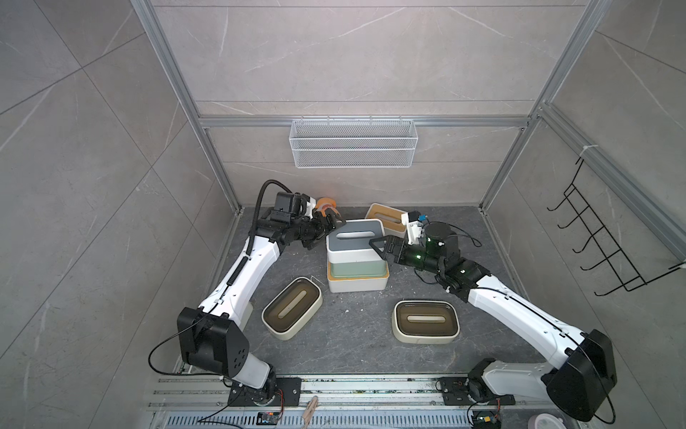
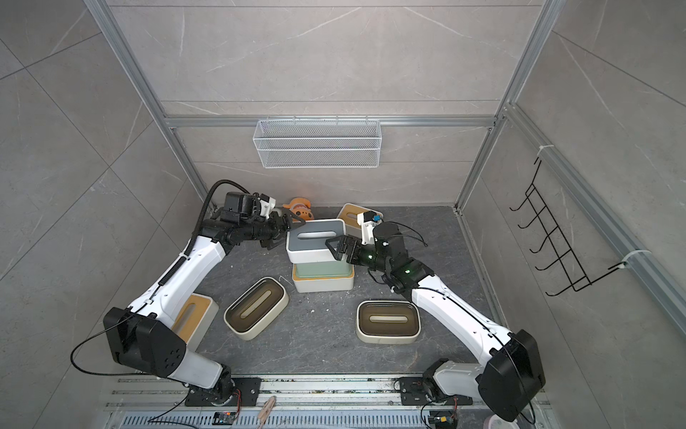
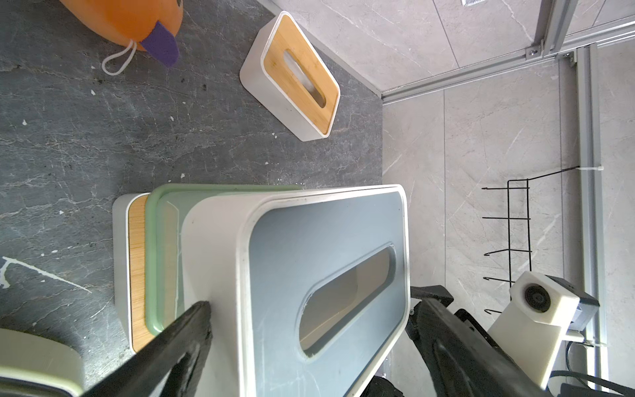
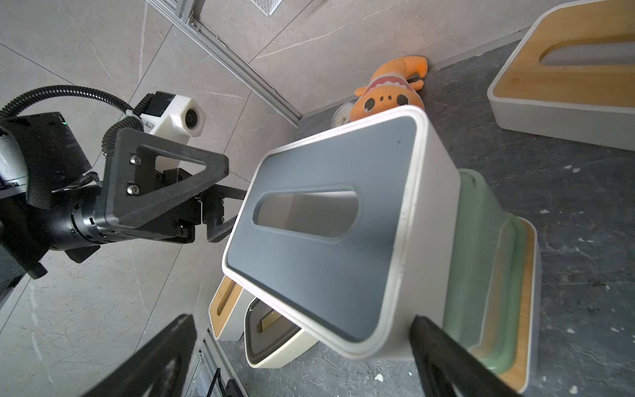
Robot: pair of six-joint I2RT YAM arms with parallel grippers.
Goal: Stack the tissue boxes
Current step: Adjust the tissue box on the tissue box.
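Note:
Three tissue boxes stand stacked mid-floor: a white box with a bamboo lid (image 1: 358,285) at the bottom, a mint green box (image 1: 356,269) on it, and a white box with a grey lid (image 1: 354,237) (image 3: 326,275) (image 4: 326,257) on top. My left gripper (image 1: 328,234) (image 3: 314,306) is open around the top box's left end, one finger against its side wall. At the top box's right end my right gripper (image 1: 376,250) (image 4: 302,321) is open, one finger beside its corner. Two cream boxes with dark-brown lids (image 1: 291,308) (image 1: 426,321) lie in front.
Another bamboo-lid box (image 1: 386,219) sits at the back right, and one (image 2: 193,315) lies under my left arm. An orange fish toy (image 2: 299,210) rests by the back wall. A white mesh basket (image 1: 352,143) hangs on that wall, and a black wire rack (image 1: 608,237) on the right wall.

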